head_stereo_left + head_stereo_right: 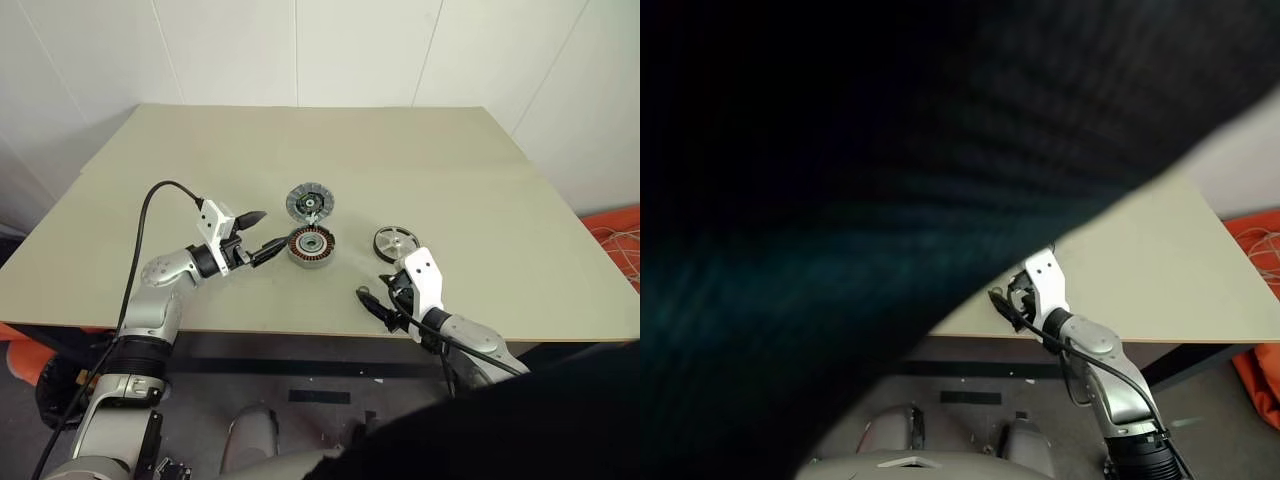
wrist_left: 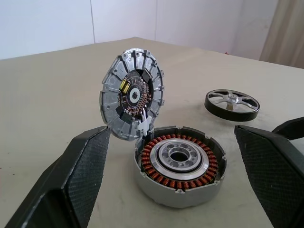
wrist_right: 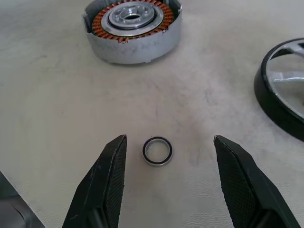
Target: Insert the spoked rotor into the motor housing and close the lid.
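Note:
The motor housing [image 1: 311, 246] sits mid-table, its copper coils ringing a silver hub [image 2: 179, 159]. The lid [image 2: 132, 97], ribbed grey with a dark centre, stands tilted up at the housing's far edge. To the right, the spoked rotor [image 1: 394, 243] lies flat on the table, apart from the housing. My left gripper [image 1: 262, 232] is open just left of the housing, its fingers [image 2: 83, 173] on either side of the housing in the left wrist view. Near the table's front edge my right gripper [image 1: 375, 305] is open over a small metal ring [image 3: 157, 151], holding nothing.
The table's front edge [image 1: 300, 332] runs right under the right gripper. An orange object [image 1: 615, 235] lies on the floor beyond the table's right side. A dark blurred shape [image 1: 890, 150] blocks most of the right eye view.

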